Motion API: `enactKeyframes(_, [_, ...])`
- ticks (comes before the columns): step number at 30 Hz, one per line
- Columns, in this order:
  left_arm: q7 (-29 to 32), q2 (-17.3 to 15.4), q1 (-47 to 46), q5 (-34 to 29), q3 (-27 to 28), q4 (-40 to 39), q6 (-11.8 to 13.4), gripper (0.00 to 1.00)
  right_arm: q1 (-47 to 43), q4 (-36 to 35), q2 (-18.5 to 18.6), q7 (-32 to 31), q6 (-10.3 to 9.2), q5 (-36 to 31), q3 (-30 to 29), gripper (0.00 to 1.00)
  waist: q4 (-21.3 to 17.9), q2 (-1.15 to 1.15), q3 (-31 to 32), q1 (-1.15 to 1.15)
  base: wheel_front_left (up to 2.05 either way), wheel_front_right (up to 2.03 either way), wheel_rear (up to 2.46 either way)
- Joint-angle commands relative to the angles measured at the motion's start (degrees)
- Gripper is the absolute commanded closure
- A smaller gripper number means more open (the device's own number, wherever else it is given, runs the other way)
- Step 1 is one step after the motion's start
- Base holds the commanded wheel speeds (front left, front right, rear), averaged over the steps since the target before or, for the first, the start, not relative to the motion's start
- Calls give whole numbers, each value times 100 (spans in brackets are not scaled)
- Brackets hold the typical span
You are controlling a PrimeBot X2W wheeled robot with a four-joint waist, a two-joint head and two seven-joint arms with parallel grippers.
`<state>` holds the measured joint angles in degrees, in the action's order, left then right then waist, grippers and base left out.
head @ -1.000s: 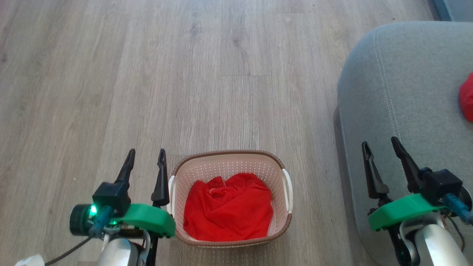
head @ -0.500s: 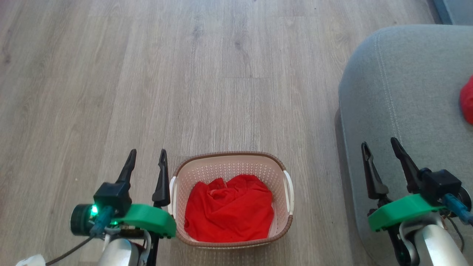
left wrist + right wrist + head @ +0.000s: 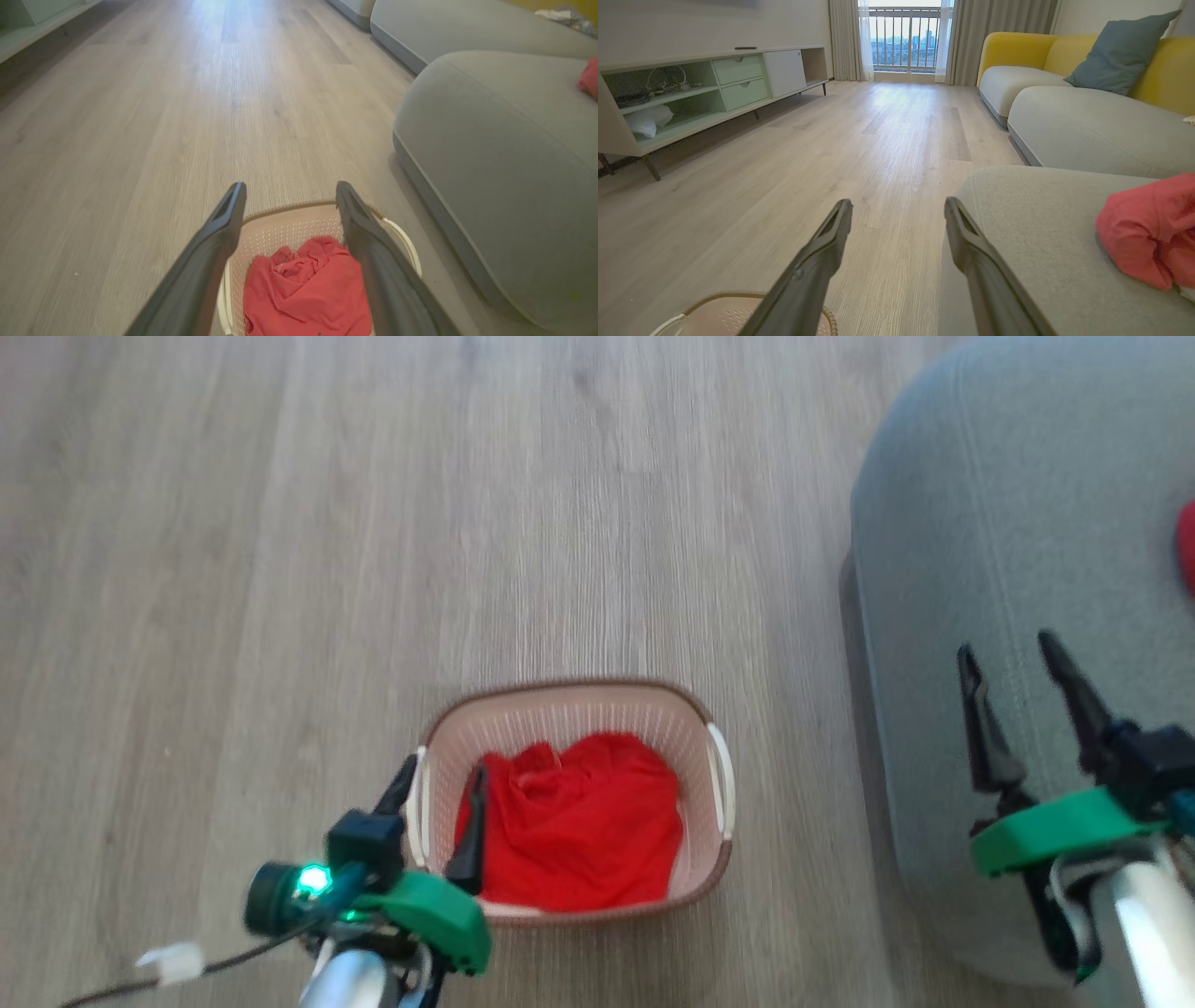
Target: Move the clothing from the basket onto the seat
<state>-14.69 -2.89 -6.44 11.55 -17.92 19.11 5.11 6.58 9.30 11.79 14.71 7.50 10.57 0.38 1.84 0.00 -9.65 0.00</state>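
The cream basket [image 3: 560, 728] stands on the wood floor with red clothing [image 3: 579, 831] bunched inside it. My left gripper [image 3: 445, 770] hangs open over the basket's left wall, one finger above the clothing and the other outside the wall. In the left wrist view the gripper [image 3: 290, 186] frames the clothing [image 3: 306, 289] below. My right gripper [image 3: 1006, 646] is open and empty above the grey seat [image 3: 980, 523]. A second red garment [image 3: 1148, 228] lies on the seat [image 3: 1031, 224], to the right of the right gripper [image 3: 899, 204].
Open wood floor [image 3: 373, 523] stretches ahead and to the left of the basket. A pale green media cabinet [image 3: 691, 93] lines the far left wall. More grey sofa sections with a yellow back and a blue cushion [image 3: 1120, 51] continue beyond the seat.
My left gripper has swung right, from beside the basket to over its left wall. The right gripper has moved farther over the seat. The head camera has shifted and the picture is blurred.
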Motion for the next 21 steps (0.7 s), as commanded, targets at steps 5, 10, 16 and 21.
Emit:
enactKeyframes(5, [-31,2,-829,-261,-194,331,-108,0,460,-469,210,29,-1,-94,101,0,-175,0,-1091,0,0,0,0])
enactKeyframes(10, [-31,2,-1501,-481,-487,1009,-191,0,701,-697,277,29,-1,-99,110,0,-347,0,-1990,0,0,0,0])
enactKeyframes(16, [-31,2,-2363,-791,-810,1934,-322,0,941,-923,233,29,-1,-83,173,0,-604,0,-2883,0,0,0,0])
enactKeyframes(21, [-31,1,-2891,-919,-951,2644,-415,0,1060,-1073,150,29,-1,-81,266,0,-784,0,-3351,0,0,0,0])
